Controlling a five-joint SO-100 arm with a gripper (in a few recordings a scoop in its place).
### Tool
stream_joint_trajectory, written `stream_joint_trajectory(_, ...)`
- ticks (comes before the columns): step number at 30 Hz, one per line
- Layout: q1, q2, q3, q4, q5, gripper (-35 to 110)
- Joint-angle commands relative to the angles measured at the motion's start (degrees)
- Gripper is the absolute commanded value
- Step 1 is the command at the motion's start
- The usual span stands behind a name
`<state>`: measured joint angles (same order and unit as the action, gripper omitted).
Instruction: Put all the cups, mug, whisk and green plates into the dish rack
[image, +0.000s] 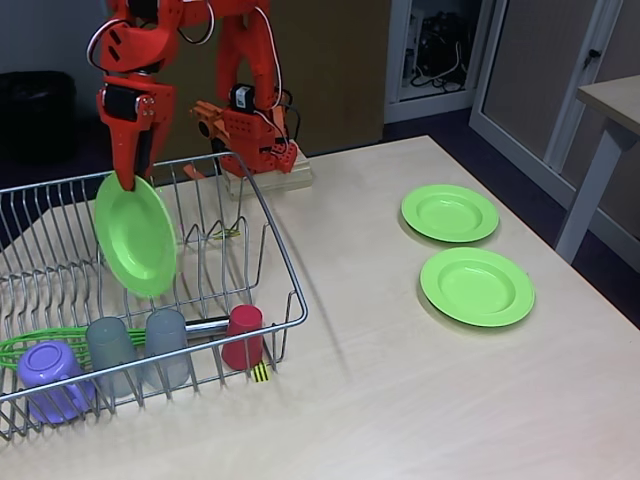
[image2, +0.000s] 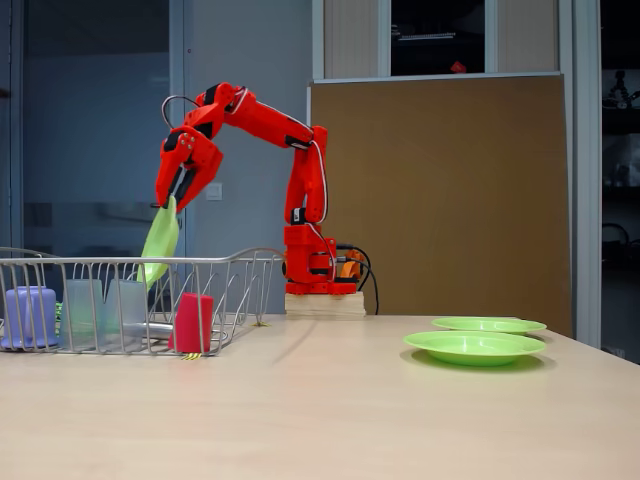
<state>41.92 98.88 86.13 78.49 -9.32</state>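
Along the front edge of the dish rack (image: 285, 262) already stand the lilac mug (image: 50, 375), two grey tumblers (image: 110, 345) and the red tumbler (image: 243, 335), with the green whisk (image: 30, 345) lying behind them. Two green plates (image: 477, 286) lie near the tabletop's right edge — still to go. The gripper (image: 128, 180) is clamped on the rim of a third plate (image: 137, 235), hanging it tilted over the rack's prongs.

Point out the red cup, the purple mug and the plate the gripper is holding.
red cup (image: 243, 337), a fixed view, on its side wall.
purple mug (image: 47, 362), a fixed view, on its upturned base.
held green plate (image: 137, 237), a fixed view, on its shallow well, below the gripper (image: 127, 180).
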Motion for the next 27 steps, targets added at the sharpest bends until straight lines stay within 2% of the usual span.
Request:
stream_joint_trajectory(1, 2.2, -0.8, -0.2, -1.4, -1.2, 0)
stream_joint_trajectory(27, 12.2, -12.8, -10.0, -1.7, -9.1, 0)
